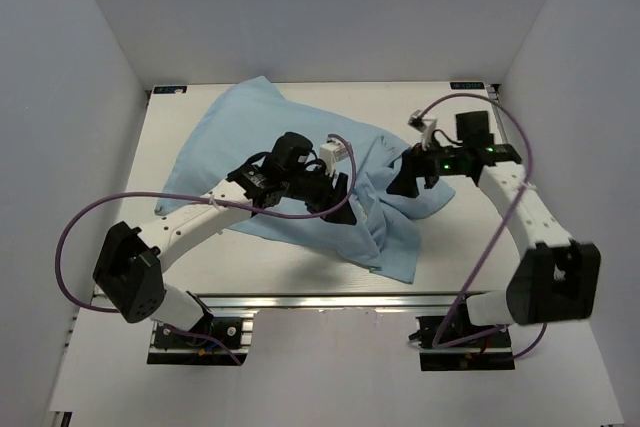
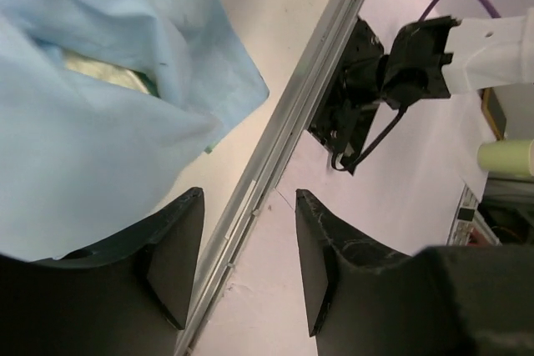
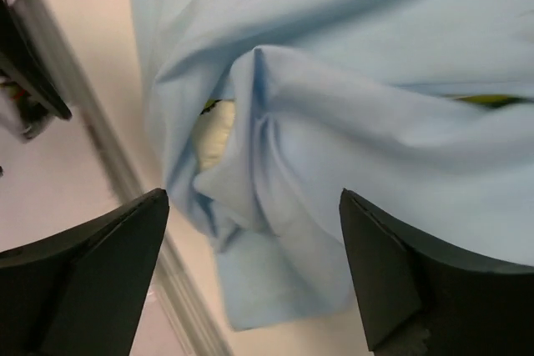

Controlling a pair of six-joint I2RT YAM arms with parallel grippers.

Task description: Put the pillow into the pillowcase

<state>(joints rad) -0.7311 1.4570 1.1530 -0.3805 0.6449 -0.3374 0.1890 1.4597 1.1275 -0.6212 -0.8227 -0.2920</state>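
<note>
The light blue pillowcase (image 1: 265,162) lies bulging across the table, its loose open end bunched at the front right (image 1: 395,237). The cream pillow is almost wholly inside it; only a small patch shows through the opening in the left wrist view (image 2: 100,72) and in the right wrist view (image 3: 213,135). My left gripper (image 1: 345,209) is open and empty, beside the bunched end; the cloth (image 2: 92,131) lies left of its fingers. My right gripper (image 1: 405,182) is open and empty, just above the folds (image 3: 334,147) at the case's right side.
The aluminium rail (image 1: 330,300) runs along the table's near edge, with both arm bases below it. White walls enclose the table on three sides. Purple cables loop beside each arm. The right arm's base (image 2: 367,89) shows in the left wrist view.
</note>
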